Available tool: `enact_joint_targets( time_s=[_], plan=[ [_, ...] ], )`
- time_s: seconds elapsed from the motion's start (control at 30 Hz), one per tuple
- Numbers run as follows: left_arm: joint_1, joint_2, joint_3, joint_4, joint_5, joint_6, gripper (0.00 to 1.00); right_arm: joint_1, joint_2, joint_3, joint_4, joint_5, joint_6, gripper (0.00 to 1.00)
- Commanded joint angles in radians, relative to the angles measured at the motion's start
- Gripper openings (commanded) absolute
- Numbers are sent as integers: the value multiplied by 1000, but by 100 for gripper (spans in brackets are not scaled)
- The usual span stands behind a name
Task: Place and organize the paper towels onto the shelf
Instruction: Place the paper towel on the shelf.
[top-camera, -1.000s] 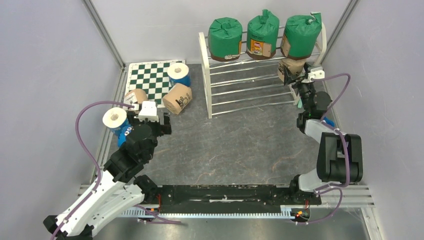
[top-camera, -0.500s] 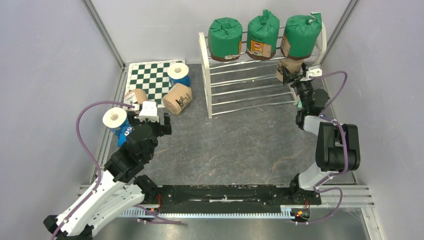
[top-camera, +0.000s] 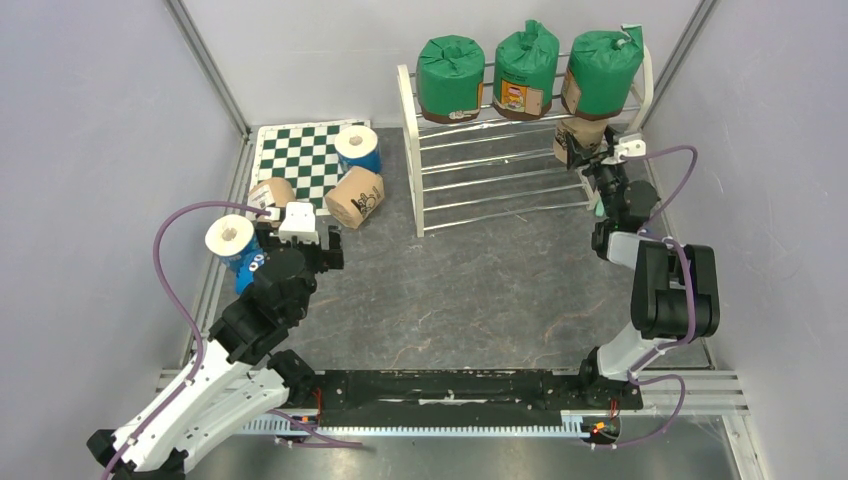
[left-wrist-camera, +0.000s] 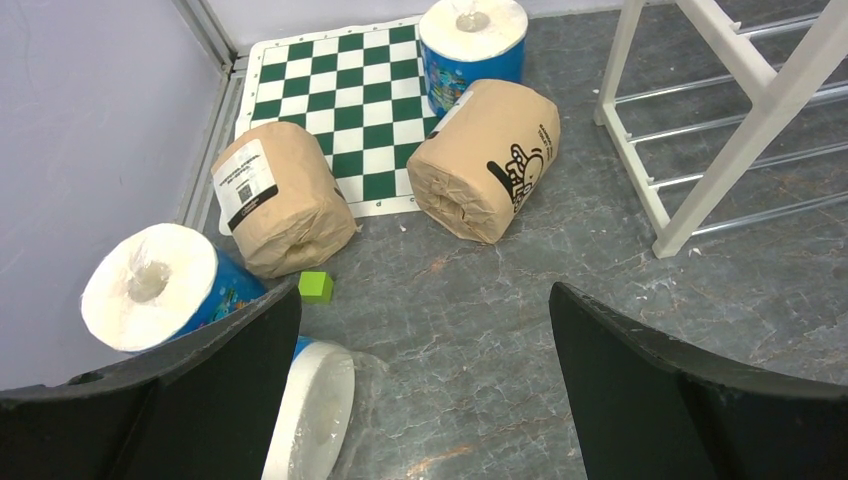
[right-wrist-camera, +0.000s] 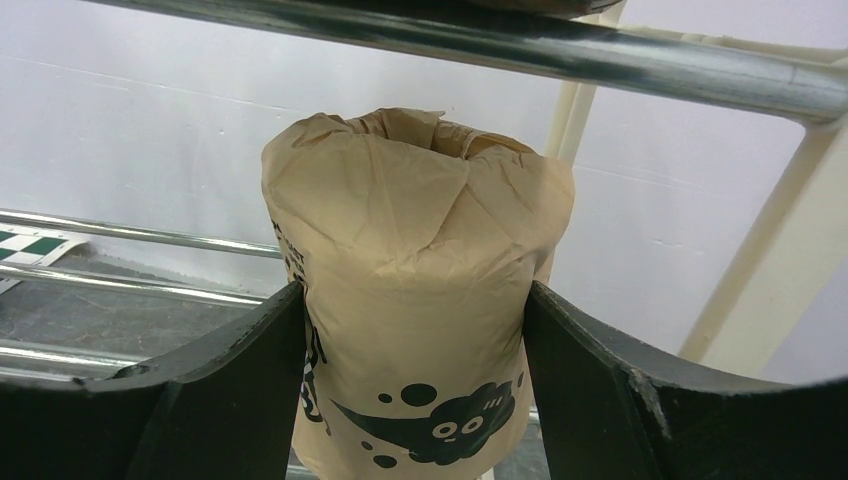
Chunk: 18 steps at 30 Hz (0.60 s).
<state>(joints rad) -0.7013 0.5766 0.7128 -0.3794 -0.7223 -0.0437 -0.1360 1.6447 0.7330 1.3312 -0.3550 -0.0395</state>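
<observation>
top: three green rolls (top-camera: 451, 77) on the shelf (top-camera: 411, 150) top tier, tan roll (top-camera: 577, 133) under them, right end.
left wrist: left gripper (left-wrist-camera: 422, 295) jaws wide apart, empty; loose tan rolls (left-wrist-camera: 285, 205) ahead.
right wrist: right gripper (right-wrist-camera: 412, 300) clamped on the upright tan roll.

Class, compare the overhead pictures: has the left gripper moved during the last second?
No. The left gripper stays just short of the chessboard mat's near edge, fingers open.

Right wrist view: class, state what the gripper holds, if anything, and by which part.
The right gripper holds the tan paper-wrapped roll, which stands upright, with one finger pressed against each side of its body.
</observation>
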Motion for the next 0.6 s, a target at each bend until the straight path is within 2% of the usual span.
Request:
enact_joint_targets(
  time_s=[0.0, 0.37, 0.57],
  plan=[
    [9, 3, -4, 35, 15, -30, 100, -16, -45, -17, 91, 3, 3, 73],
    [10, -7, -5, 34, 21, -33, 100, -31, -65, -55, 118, 11, 35, 86],
    [9, -9, -5, 33, 21, -33, 100, -33, -80, -66, 117, 11, 38, 86]
  ],
)
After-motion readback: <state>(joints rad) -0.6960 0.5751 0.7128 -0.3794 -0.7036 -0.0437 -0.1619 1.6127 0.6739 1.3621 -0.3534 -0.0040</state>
